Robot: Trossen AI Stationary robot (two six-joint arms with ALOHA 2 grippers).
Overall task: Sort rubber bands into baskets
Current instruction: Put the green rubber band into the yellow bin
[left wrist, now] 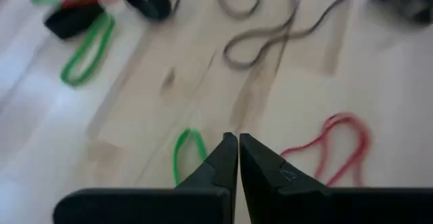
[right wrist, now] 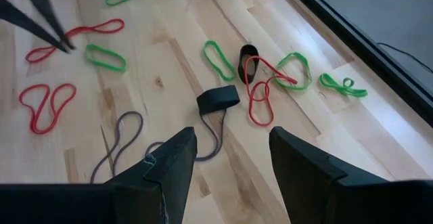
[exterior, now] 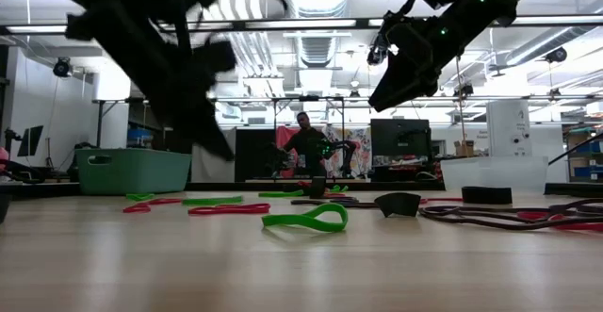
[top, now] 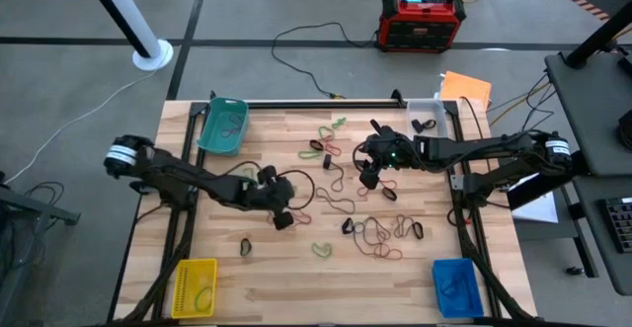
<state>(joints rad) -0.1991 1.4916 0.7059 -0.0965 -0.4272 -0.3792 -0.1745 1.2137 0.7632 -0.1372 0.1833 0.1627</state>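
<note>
Many rubber bands in red, green, black and brownish colours lie loose on the wooden table (top: 296, 287), most in a cluster (top: 375, 230) at centre right and more near the far edge (top: 321, 149). Four baskets sit at the corners: teal (top: 223, 125), clear (top: 427, 116), yellow (top: 195, 286) and blue (top: 456, 286). My left gripper (left wrist: 237, 140) is shut and empty, above the table left of centre (top: 281, 206), over a green band (left wrist: 187, 151) and a red band (left wrist: 338, 149). My right gripper (right wrist: 233, 141) is open and empty, above a black band (right wrist: 218, 99) right of centre (top: 370, 174).
A red-and-black box (top: 422, 21) and cables lie on the floor beyond the far edge. A person (exterior: 306, 147) stands in the room far behind the table. Bare wood lies along the near edge between the yellow and blue baskets.
</note>
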